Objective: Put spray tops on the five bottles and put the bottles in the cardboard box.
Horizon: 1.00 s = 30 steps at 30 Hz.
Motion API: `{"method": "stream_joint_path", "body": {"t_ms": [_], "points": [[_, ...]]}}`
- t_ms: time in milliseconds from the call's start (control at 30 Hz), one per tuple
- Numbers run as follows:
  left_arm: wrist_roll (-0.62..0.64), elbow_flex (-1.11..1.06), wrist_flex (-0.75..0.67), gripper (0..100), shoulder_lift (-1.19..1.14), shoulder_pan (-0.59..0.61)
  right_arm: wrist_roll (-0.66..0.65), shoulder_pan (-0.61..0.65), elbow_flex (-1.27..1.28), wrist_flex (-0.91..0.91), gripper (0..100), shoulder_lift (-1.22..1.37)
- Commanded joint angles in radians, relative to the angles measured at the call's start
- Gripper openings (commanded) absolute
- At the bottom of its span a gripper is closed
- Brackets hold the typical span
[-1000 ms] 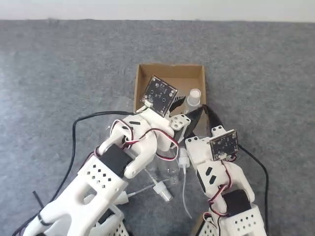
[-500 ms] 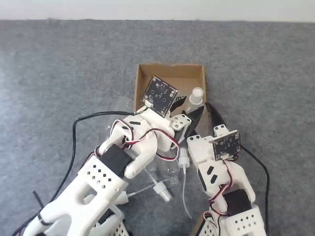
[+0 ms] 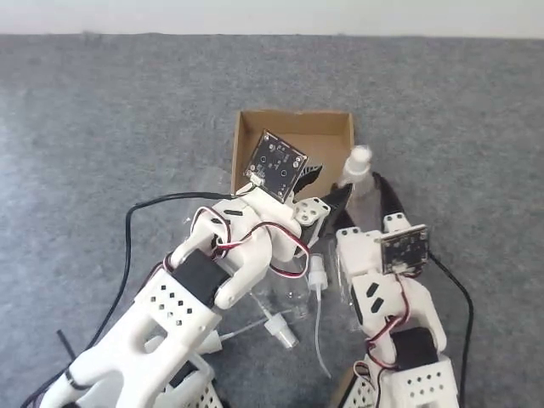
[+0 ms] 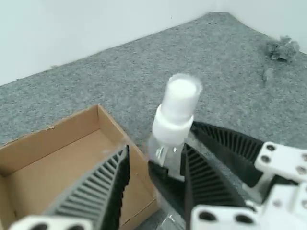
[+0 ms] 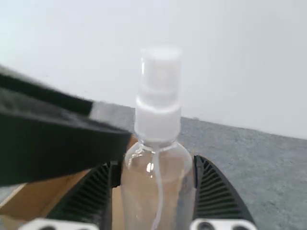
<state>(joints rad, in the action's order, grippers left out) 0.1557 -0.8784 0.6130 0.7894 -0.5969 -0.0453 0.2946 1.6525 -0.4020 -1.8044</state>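
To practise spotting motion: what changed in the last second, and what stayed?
The right gripper, shut on the bottle, carried it rightward, from over the cardboard box to beyond its right wall. The left gripper and loose spray tops stayed put.

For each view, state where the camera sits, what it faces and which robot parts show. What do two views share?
High view: above the table, looking down on left arm, right arm, cardboard box and spray bottle.
Left wrist view: on left arm, facing box and bottle past left gripper.
Right wrist view: on right arm, facing the bottle in right gripper.
Both wrist views share the bottle.
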Motion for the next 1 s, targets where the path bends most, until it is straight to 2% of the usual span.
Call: {"method": "stream_joint_path", "body": {"t_ms": [0, 100, 233, 367, 500, 733, 967], "points": [[-0.009, 0.061, 0.003, 16, 0.020, 0.008, 0.083, -0.071, -0.048, 0.042, 8.0, -0.012], [-0.009, 0.051, 0.006, 16, 0.077, 0.011, 0.098, -0.087, -0.048, 0.042, 8.0, -0.012], [-0.005, 0.033, 0.032, 16, 0.175, 0.081, 0.098, -0.087, -0.049, 0.042, 8.0, -0.012], [-0.003, -0.038, 0.000, 16, 0.238, 0.178, 0.097, -0.087, -0.049, 0.042, 8.0, -0.012], [-0.002, -0.088, -0.038, 16, 0.267, 0.226, 0.097, -0.084, -0.049, 0.042, 8.0, -0.012], [0.080, -0.124, -0.037, 16, 0.273, 0.308, 0.100, -0.085, -0.061, 0.042, 8.0, -0.012], [0.080, -0.194, -0.038, 16, 0.275, 0.299, 0.101, -0.079, -0.101, 0.042, 8.0, -0.007]]}}
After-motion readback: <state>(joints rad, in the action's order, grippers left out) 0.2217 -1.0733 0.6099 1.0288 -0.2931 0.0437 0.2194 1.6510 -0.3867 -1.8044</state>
